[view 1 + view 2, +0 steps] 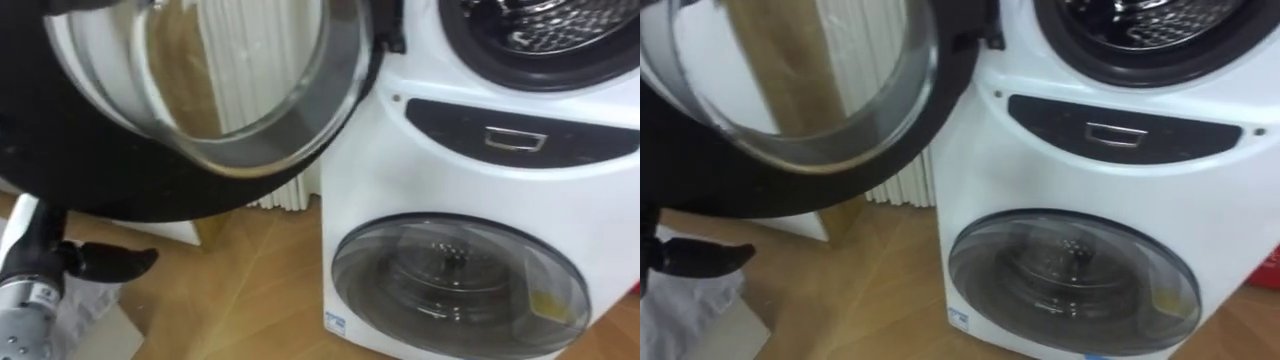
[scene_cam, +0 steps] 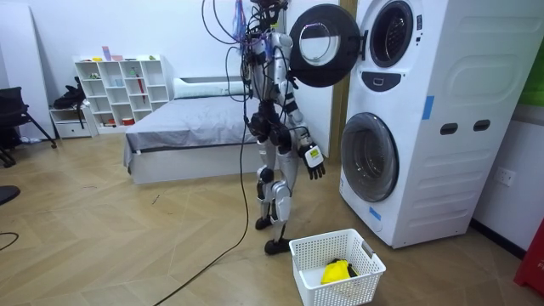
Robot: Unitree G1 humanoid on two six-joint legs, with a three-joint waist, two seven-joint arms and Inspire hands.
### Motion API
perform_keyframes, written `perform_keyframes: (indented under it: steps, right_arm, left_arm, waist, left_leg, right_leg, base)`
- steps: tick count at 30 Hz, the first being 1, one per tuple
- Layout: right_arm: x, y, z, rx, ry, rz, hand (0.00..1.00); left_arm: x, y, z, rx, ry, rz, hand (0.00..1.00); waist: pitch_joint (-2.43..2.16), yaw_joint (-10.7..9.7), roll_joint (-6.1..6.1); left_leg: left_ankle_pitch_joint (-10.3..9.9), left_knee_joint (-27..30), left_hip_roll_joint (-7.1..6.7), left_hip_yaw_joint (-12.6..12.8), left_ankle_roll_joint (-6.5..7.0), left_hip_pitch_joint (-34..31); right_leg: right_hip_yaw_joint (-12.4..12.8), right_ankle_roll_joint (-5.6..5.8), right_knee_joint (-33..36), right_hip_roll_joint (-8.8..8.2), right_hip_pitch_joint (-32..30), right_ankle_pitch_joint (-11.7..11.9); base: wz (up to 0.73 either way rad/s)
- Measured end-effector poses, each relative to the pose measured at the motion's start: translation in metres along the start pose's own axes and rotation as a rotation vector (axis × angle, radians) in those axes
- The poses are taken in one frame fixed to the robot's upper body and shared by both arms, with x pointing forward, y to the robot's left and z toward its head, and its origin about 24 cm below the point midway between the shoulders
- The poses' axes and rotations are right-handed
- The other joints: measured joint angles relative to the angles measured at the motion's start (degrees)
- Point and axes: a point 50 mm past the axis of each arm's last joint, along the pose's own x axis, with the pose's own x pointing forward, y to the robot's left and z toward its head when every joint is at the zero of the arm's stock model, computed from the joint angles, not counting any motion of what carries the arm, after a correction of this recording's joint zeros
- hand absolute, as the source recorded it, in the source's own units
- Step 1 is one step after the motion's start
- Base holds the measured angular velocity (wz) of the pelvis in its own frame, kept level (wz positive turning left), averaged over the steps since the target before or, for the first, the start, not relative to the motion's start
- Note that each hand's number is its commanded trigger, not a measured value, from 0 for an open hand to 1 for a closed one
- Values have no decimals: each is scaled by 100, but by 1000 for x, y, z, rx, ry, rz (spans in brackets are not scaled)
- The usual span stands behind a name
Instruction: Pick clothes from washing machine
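The robot is seen standing on the light wooden floor (image 1: 260, 290), just before the tall white stacked washing machine (image 1: 420, 180). A white lattice plastic basket (image 2: 316, 276) is set on the floor at its feet. The upper round door, black-rimmed with a bulging clear glass bowl (image 1: 230, 90), is swung wide open to the robot's left. The upper steel drum (image 1: 540, 25) is thereby exposed. The lower round smoked-glass door (image 1: 460, 290) is closed.

No cloth can be made out in the part of the drum that is visible, so it cannot be told whether clothes lie inside. A small yellow item (image 2: 338, 272), judged to be a garment, lies in the basket. The black right hand (image 1: 105, 262) is held low, well below the open door and apart from the machine. Its fingers are loosely extended and nothing is held in them.

Clothes from the drum are expected to be soft, limp and light, though heavier and clingy if damp. A garment is best taken at a bunched fold near its middle, with fingers and thumb curled fully round the cloth. A pinched edge is likely to slip or leave the rest trailing. Cloth may catch on the drum's rim or tangle with other pieces, so a slow, straight pull outward is advised.
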Motion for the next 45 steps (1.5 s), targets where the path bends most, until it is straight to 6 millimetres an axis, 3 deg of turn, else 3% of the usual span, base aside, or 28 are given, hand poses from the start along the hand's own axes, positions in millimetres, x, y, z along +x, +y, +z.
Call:
perform_keyframes:
  steps: [8,11,15,19,26,29,36,41,45]
  right_arm:
    - [0,4,-6,75,3,-27,0]
    - [1,7,-6,71,9,-28,0]
    - [1,12,-4,69,-1,-35,0]
    - [1,16,-5,62,-3,-28,0]
    - [1,28,-5,55,-17,8,0]
    - [2,33,-4,42,-19,23,0]
    - [4,47,1,6,-22,68,0]
    - [4,51,4,-4,-34,86,0]
    - [5,54,9,-10,-68,102,0]
  left_arm:
    - [-3,-10,6,-19,-25,-61,0]
    - [-5,-12,1,-23,-8,-67,0]
    - [-9,-15,0,-26,-6,-81,0]
    - [-24,-26,-1,-19,-14,-119,0]
    - [-36,-36,-2,44,-41,-140,0]
    - [-41,-43,-2,16,-67,-155,0]
    - [-54,-52,-7,-6,-109,-188,0]
    - [-59,-58,-5,-11,-154,-202,0]
    - [-62,-63,-3,-18,-175,-221,0]
  waist:
    - [-37,10,-7]
    - [-44,36,-7]
    - [-64,100,-31]
    - [-120,137,-93]
    - [-132,172,-118]
    - [-145,169,-190]
    - [-143,173,-287]
    - [-124,168,-436]
    - [-109,150,-471]
  left_leg:
    - [-10,-135,44,987,121,43]
    - [-59,-148,92,1149,105,104]
    - [-88,-99,91,1244,53,108]
    - [-178,-41,98,1253,-344,129]
    - [-169,-53,96,1272,-355,201]
    - [-169,-55,94,1275,-355,231]
    - [-168,-134,96,1359,-357,327]
    - [-168,-134,100,1380,-357,356]
    - [-168,-140,113,1387,-357,365]
  right_leg:
    - [-6,90,64,-59,-61,-45]
    - [-37,103,110,46,-47,-101]
    - [-204,84,74,61,-64,-117]
    - [-319,18,67,27,-65,-52]
    - [-321,43,62,25,-16,19]
    - [-360,42,66,40,-24,24]
    - [-815,31,100,61,-22,18]
    - [-784,59,69,77,-27,33]
    - [-719,33,67,102,-37,50]
  base:
    - [-1]
    - [-22]
    - [-17]
    - [-3]
    - [-2]
    - [1]
    - [-3]
    - [-1]
    - [0]
